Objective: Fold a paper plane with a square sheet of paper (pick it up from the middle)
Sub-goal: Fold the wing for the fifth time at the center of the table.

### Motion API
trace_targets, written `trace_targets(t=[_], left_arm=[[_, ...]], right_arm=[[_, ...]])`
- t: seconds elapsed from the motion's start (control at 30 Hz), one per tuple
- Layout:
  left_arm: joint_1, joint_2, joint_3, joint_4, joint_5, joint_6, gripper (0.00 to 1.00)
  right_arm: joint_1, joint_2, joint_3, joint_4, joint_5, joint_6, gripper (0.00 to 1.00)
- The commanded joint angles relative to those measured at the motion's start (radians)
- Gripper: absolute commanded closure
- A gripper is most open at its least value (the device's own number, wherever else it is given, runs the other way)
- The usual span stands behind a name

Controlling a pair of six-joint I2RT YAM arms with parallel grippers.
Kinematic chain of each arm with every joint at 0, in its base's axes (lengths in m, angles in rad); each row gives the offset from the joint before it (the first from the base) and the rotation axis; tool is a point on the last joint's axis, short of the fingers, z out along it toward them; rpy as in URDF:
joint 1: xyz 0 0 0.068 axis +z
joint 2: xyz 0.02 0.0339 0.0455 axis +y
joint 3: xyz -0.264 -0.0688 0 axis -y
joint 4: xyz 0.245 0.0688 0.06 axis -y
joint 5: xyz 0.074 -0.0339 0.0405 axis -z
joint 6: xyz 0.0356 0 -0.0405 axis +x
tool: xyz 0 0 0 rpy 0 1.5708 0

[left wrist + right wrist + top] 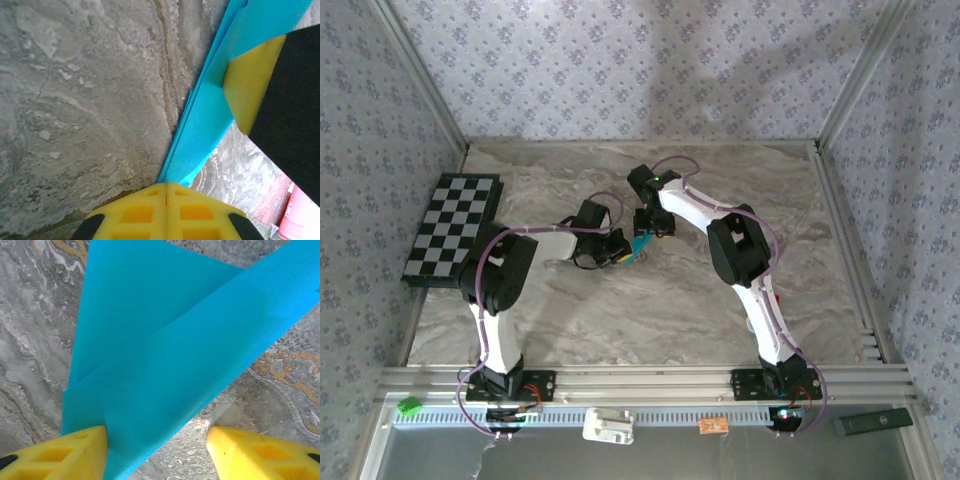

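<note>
Left gripper point(166, 186) jaws are shut and press on the folded teal paper point(165, 350); right gripper point(157, 440) jaws stand open around its edge.

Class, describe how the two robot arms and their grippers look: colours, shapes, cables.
The left arm and right arm have white links, bulky black joints and thin lilac cables looping alongside. The left gripper and right gripper have wedge-shaped yellow fingers with rectangular recesses and black patches.
</note>
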Motion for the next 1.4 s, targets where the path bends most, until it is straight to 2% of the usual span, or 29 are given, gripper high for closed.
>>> trace_targets(t=[0.0,0.37,0.67,0.83,1.0,1.37], left_arm=[[-0.001,0.010,0.026,-0.035,-0.020,0.020,0.94],[-0.012,-0.036,0.034,-0.005,0.032,0.008,0.89],[-0.015,-0.005,0.041,0.010,0.040,-0.003,0.89],[-0.015,-0.045,0.026,0.013,0.008,-0.004,0.91],[-0.018,-0.084,0.011,0.023,0.024,-0.005,0.90],[-0.025,0.000,0.040,0.035,0.064,-0.024,0.92]], right_arm=[[-0.029,0.106,-0.065,-0.111,0.045,0.016,0.41],[-0.028,0.107,-0.064,-0.113,0.043,0.017,0.41],[-0.029,0.108,-0.063,-0.115,0.041,0.017,0.42],[-0.028,0.107,-0.063,-0.115,0.041,0.017,0.42],[-0.029,0.107,-0.064,-0.114,0.043,0.017,0.42],[-0.030,0.109,-0.061,-0.118,0.039,0.017,0.43]])
